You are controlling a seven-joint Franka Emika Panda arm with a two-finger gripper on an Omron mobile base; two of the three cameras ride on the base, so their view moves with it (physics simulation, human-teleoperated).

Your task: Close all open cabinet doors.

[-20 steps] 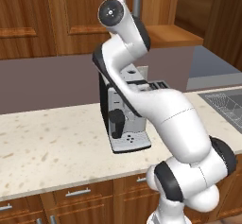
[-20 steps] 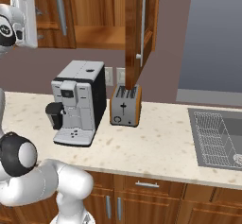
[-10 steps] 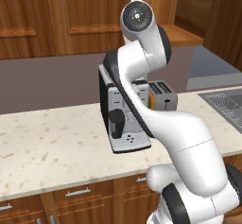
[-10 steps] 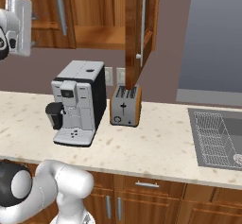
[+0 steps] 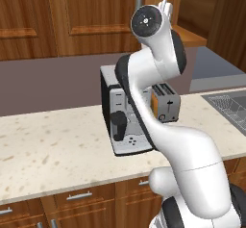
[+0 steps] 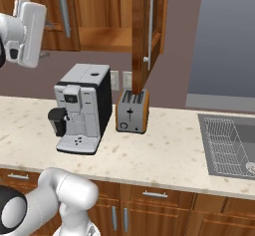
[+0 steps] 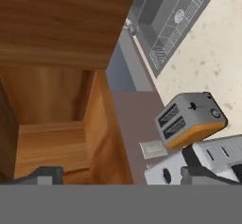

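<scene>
Pincer (image 7: 118,176) tips apart, gripping nothing, raised up by upper cabinets, facing into open cabinet interior (image 7: 52,138). Open cabinet door (image 6: 145,31) swung out edge-on w/ silver bar handle (image 6: 148,23), above toaster (image 6: 132,111). Coffee machine (image 6: 82,108) left of toaster on worktop (image 6: 149,155); sink (image 6: 229,145) far right.

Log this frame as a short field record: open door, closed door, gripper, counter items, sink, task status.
open door: cabinet door swung out edge-on above the toaster, bar handle on its right face
closed door: neighbouring door with vertical bar handle, shut
gripper: gripper raised at upper-cabinet height, facing the open cabinet interior; opening not readable
counter items: coffee machine left of toaster, both on the counter
sink: sink at the right end of the counter
task status: one door open, not yet closed
</scene>
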